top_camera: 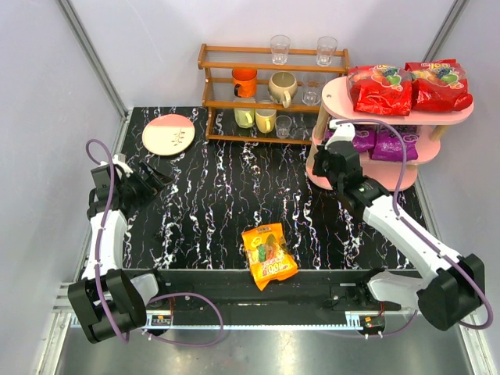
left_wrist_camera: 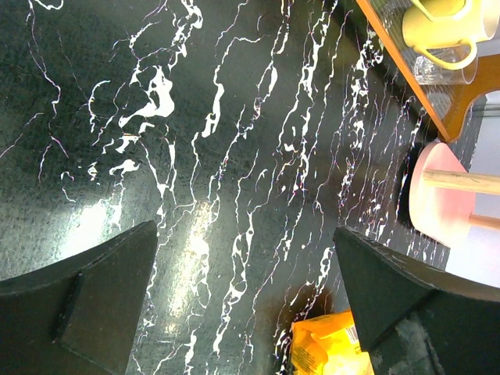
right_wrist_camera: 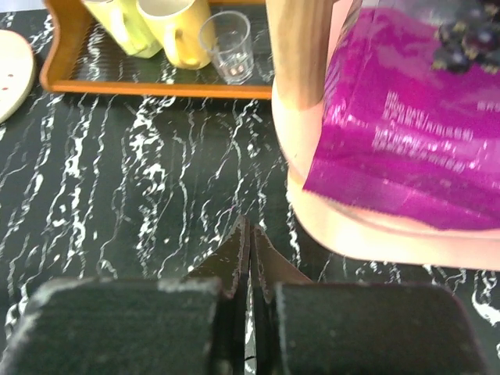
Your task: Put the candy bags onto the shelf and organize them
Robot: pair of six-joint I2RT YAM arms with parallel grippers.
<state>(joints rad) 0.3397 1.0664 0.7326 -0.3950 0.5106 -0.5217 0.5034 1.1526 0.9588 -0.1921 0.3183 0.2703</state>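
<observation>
- Bags: you have five in view, four on the shelf [top_camera: 334, 92] and one on the bench [top_camera: 219, 195].
- Red bags [top_camera: 380, 88] [top_camera: 439, 86]: both lie on the top board, side by side and touching.
- Purple bags [top_camera: 361, 139] [top_camera: 394, 144]: both lie side by side on the middle board. The right arm [top_camera: 391, 215] hides part of the left one from the top camera.
- Orange bag [top_camera: 268, 255]: it lies flat at the near edge of the bench, between the two arm bases and well apart from the shelf.
- Shelf: it stands at the far right of the bench, just beside the right end of the rack [top_camera: 273, 69].
- Left jaws: spread wide, with nothing between them. They hover over the left side of the bench, near the plate [top_camera: 169, 133]. On the left wrist camera you see bare bench between the fingers and a corner of the orange bag at the bottom edge.
- Right jaws: pressed together, pinching nothing. They sit high over the bench, just beside the left side of the shelf. On the right wrist camera you see one purple bag lying on a pink board next to a post [right_wrist_camera: 301, 51]. Two yellow mugs [right_wrist_camera: 176, 27] and a small glass [right_wrist_camera: 228, 47] stand on the rack's lowest level beyond.
</observation>
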